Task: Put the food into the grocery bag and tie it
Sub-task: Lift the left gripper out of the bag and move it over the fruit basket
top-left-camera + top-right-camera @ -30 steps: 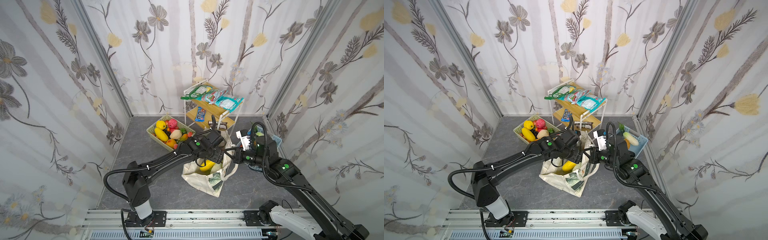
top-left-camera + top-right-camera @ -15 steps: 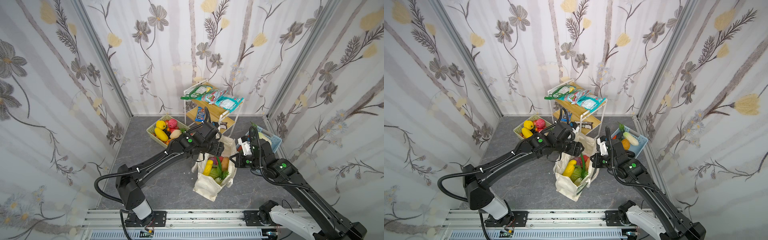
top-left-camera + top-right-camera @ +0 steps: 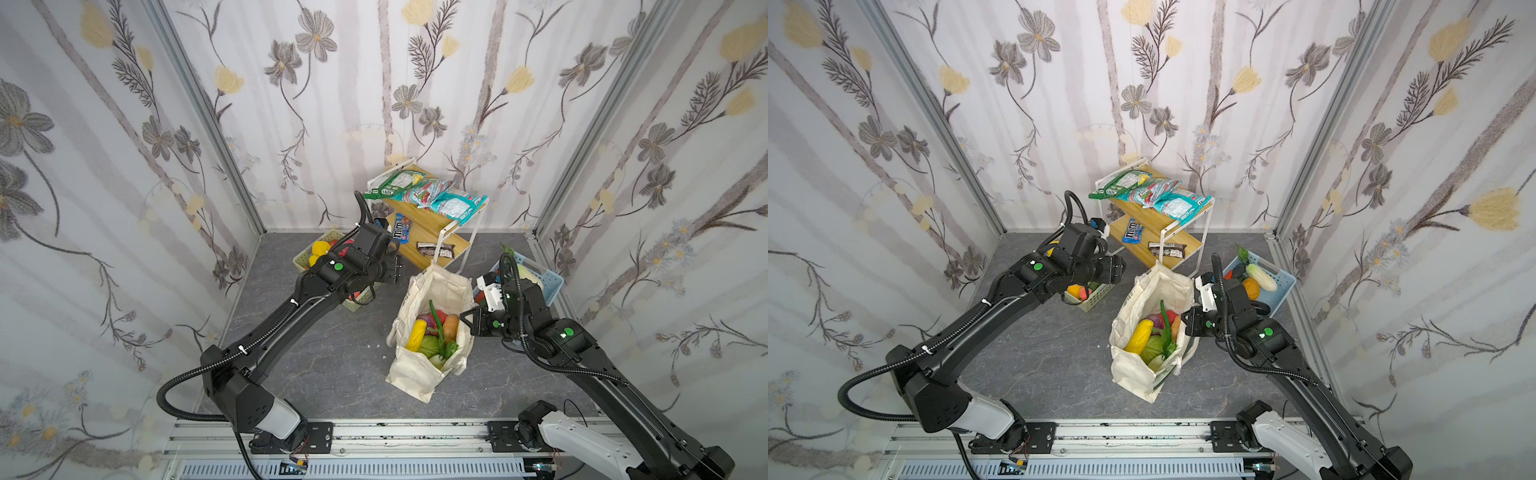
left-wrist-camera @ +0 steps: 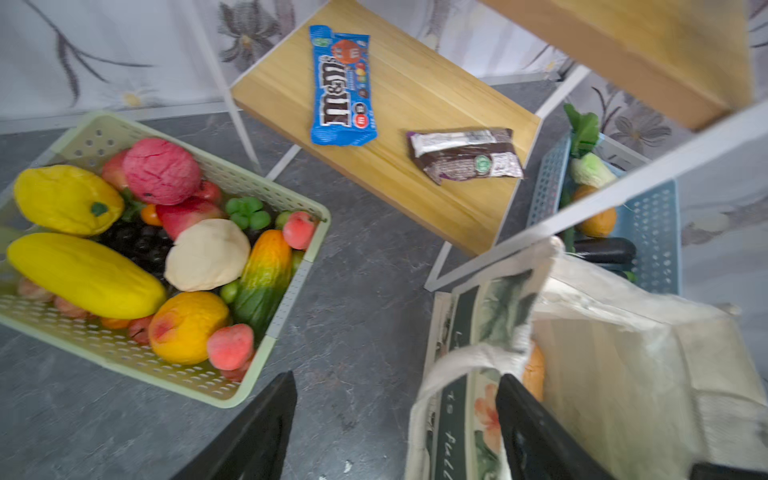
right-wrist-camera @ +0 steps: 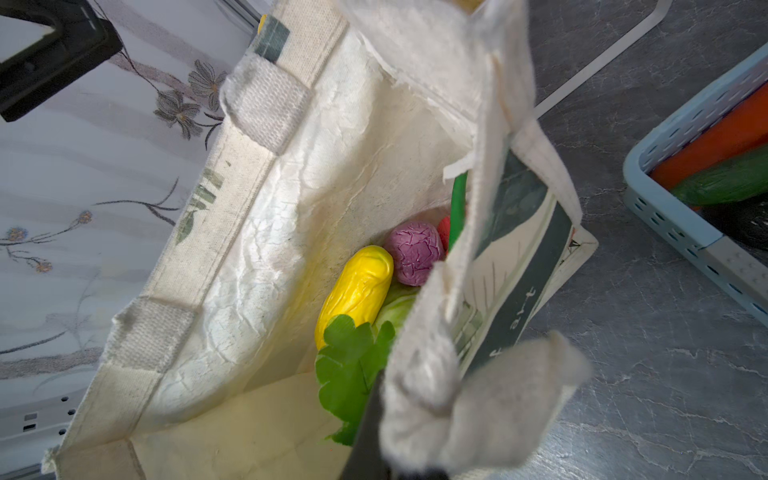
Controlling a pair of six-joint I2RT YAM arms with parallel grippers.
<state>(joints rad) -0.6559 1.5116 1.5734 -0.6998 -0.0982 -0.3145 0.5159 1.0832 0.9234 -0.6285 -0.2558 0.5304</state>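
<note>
Standing upright on the floor closest to the rail, the grocery bag (image 3: pixel 409 374) has its mouth open, and its long axis runs from the rail toward the back wall. The food in its bottom includes yellow corn (image 3: pixel 415 334), a green cabbage (image 3: pixel 428 345) and a purple piece (image 5: pixel 413 257).

The right gripper (image 3: pixel 468 320) has its jaws pressed together, pinching the bag's right-hand rim where white strap bunches up.

The left gripper (image 3: pixel 397 270) has its jaws spread and holds nothing. It hangs just beside the far-left corner of the mouth. In the left wrist view the left-hand handle (image 4: pixel 457 361) lies between the fingers; contact cannot be confirmed.

The green basket (image 4: pixel 291 299), full of fruit, lies left of those jaws. The blue basket (image 3: pixel 548 286) sits behind the right gripper, and the shelf (image 3: pixel 432 232) stands farthest back.

Judgement: the left arm is nearer both the free handle and the green basket. The handle runs along the bag's long axis, so the jaws should close across it.
</note>
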